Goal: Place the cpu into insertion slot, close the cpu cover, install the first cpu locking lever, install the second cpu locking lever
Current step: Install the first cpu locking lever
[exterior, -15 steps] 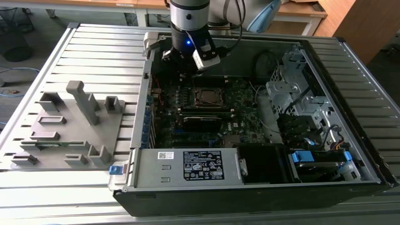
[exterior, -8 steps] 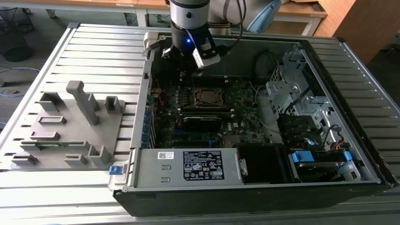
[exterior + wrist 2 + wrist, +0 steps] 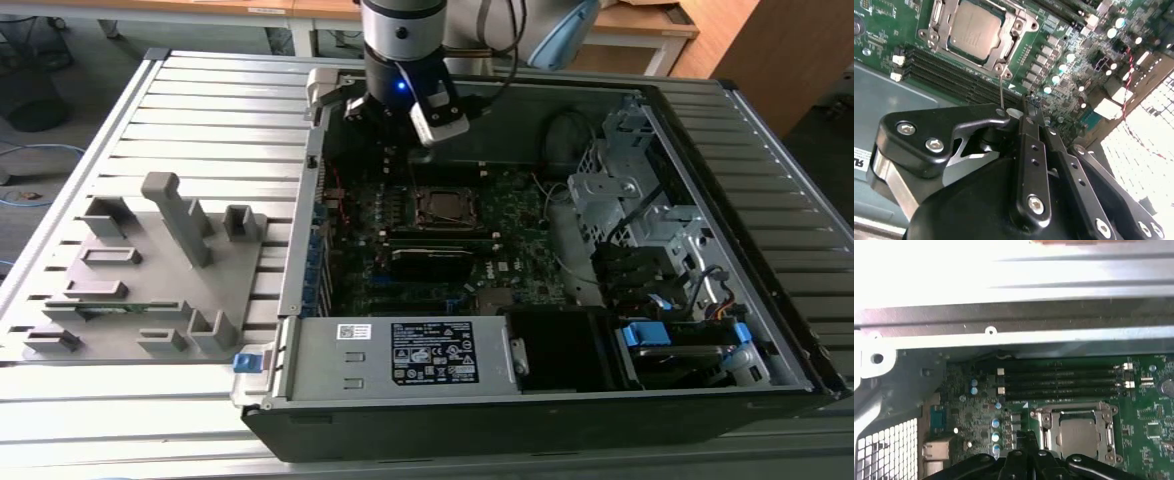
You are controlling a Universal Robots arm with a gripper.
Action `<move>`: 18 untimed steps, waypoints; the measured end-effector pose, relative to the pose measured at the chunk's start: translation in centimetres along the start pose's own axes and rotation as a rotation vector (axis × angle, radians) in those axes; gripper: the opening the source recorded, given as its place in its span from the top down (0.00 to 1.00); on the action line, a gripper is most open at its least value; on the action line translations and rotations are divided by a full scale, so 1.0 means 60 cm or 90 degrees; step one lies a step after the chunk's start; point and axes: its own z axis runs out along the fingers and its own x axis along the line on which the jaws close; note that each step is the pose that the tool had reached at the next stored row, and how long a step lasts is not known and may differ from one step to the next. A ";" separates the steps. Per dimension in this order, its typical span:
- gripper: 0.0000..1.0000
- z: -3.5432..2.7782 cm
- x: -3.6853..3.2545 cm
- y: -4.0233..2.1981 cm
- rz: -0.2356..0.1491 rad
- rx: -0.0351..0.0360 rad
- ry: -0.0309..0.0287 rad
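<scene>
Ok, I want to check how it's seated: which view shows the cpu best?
The second wrist view: the cpu lies close, its grey face plain inside the cpu cover. The first wrist view shows it farther off; the exterior view, a small distant square.

In the first wrist view your claw (image 3: 1026, 436) hides the cpu cover's (image 3: 1074, 412) nearest edge. In the second wrist view, the picture's edge crops the cpu (image 3: 974, 27).

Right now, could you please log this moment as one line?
cpu: in insertion slot | cpu cover: down around cpu | fingers: shut, beside slot | thin lever: raised, by fingers
</scene>
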 end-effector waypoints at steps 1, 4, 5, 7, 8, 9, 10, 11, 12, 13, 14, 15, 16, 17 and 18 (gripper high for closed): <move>0.89 0.000 0.002 0.000 0.000 -0.0011 0.0001; 0.89 0.000 0.007 -0.001 0.000 -0.0069 0.0004; 0.89 0.000 0.008 -0.001 0.000 -0.0136 0.0008; 0.89 0.000 0.008 -0.001 0.001 -0.0330 0.0020; 0.89 0.000 0.008 -0.001 0.001 -0.0414 0.0025; 0.89 0.000 0.008 -0.001 0.001 -0.0461 0.0028; 0.89 0.000 0.008 -0.001 0.001 -0.0484 0.0030; 0.89 0.000 0.008 -0.001 0.001 -0.0504 0.0031; 0.89 0.000 0.008 -0.001 0.001 -0.0527 0.0032; 0.89 0.001 0.008 -0.001 0.001 -0.0561 0.0034; 0.89 0.001 0.008 -0.001 0.001 -0.0618 0.0038; 0.89 0.001 0.008 -0.001 0.001 -0.0659 0.0040; 0.89 0.001 0.009 -0.001 0.002 -0.0681 0.0042; 0.89 0.002 0.009 -0.001 0.002 -0.0696 0.0042; 0.89 0.004 0.009 -0.001 0.002 -0.0703 0.0042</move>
